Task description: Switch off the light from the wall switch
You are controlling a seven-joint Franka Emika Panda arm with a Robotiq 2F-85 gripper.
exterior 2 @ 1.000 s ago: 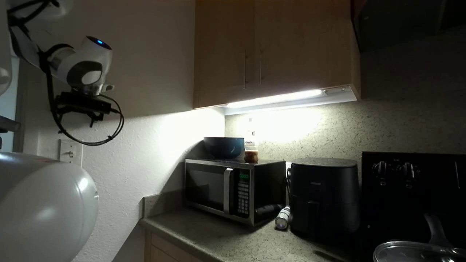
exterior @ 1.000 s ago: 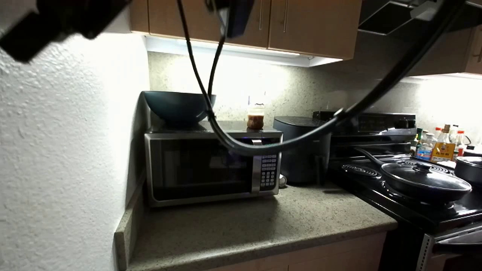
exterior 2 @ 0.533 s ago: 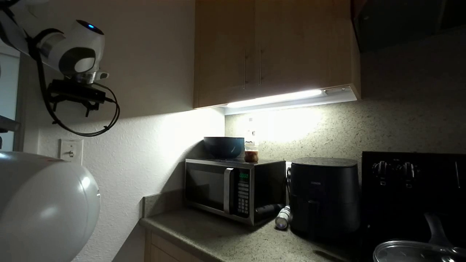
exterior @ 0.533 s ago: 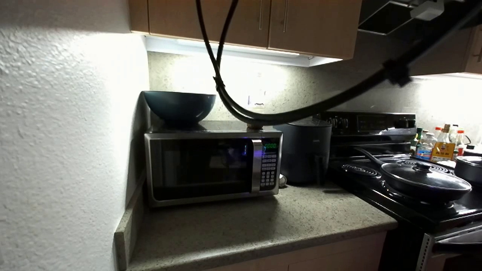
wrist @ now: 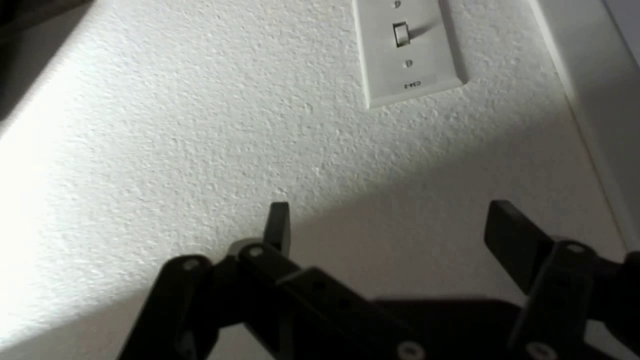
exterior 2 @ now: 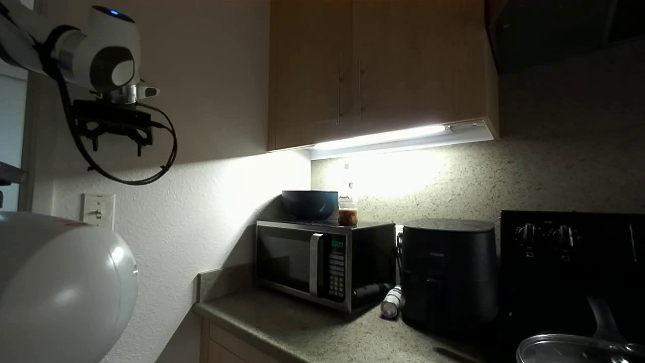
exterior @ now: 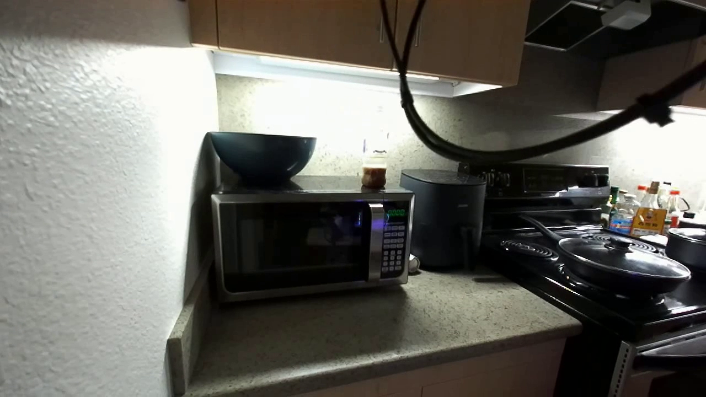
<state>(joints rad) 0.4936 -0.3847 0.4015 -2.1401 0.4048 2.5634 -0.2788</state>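
Two dark jaws stand spread wide in the wrist view, bare textured wall (wrist: pixel 200 125) showing between their tips; the wall switch (wrist: pixel 407 52), pale and with one small toggle (wrist: pixel 402 35), sits farther up that view, right of centre, well apart from the jaws, its top edge cut off by the frame; whether the toggle is flipped up or down cannot be told; in an exterior view the arm (exterior 2: pixel 95 60) hangs with its jaws pointing down, higher in the picture than the switch, while a large white rounded shape (exterior 2: pixel 65 292) hides part of the switch's lower edge; a black cable (exterior: pixel 502 156) loops through both exterior views. The light strip (exterior 2: pixel 383 137) under the cabinet (exterior 2: pixel 418 75) is lit, whitening the wall and the speckled backsplash (exterior 2: pixel 423 201); on the table (exterior: pixel 358 325) stands a microwave (exterior: pixel 298 242) with green digits (exterior: pixel 395 213) glowing; a dark blue bowl (exterior: pixel 262 157) and, apart from it, a jar (exterior: pixel 374 176) with brownish contents stand on its top; a dark appliance (exterior: pixel 444 220) stands just beside the microwave, a small pale cylinder (exterior 2: pixel 391 302) lying between the two; farther along, the black stove (exterior: pixel 529 273) bears a lidded pan (exterior: pixel 623 267), with a pot (exterior: pixel 689 248) partly cut off by the frame to its right and bottles (exterior: pixel 627 212) grouped beyond.
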